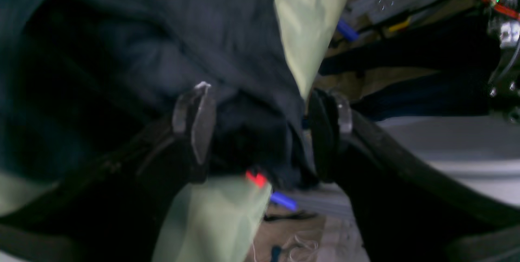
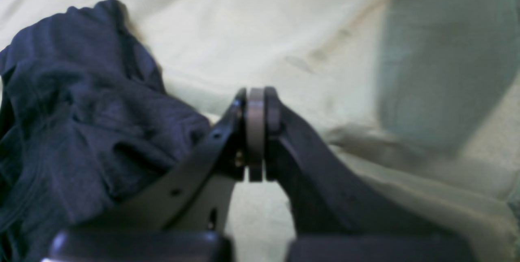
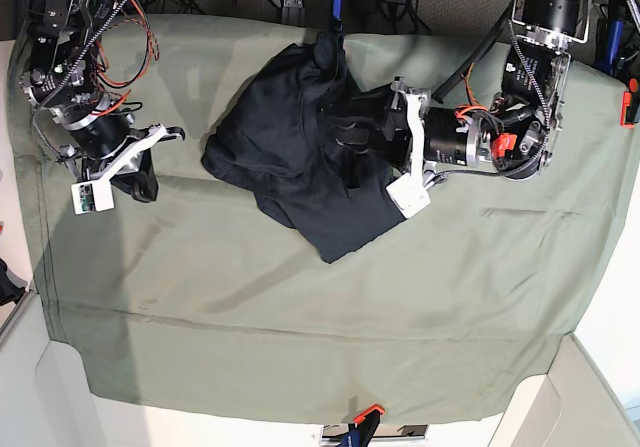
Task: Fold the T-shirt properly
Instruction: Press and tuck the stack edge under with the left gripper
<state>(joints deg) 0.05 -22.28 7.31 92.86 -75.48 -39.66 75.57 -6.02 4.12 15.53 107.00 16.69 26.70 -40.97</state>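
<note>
The dark navy T-shirt (image 3: 290, 157) lies crumpled on the far middle of the table. In the base view my left gripper (image 3: 347, 142) reaches sideways over the shirt's right part. In the left wrist view its fingers (image 1: 195, 124) stand wide apart, so the left gripper (image 1: 260, 132) is open. Whether the pads touch any fold of the T-shirt I cannot tell. My right gripper (image 3: 143, 185) hovers at the left, apart from the shirt. The right gripper (image 2: 256, 132) is shut and empty, with the T-shirt (image 2: 81, 111) to its right in the base view.
An olive-green cloth sheet (image 3: 300, 317) covers the whole table. Red and blue clamps (image 3: 362, 422) pin it at the near edge, and another clamp (image 3: 629, 102) at the right edge. Cables and electronics (image 3: 90, 27) crowd the far left corner.
</note>
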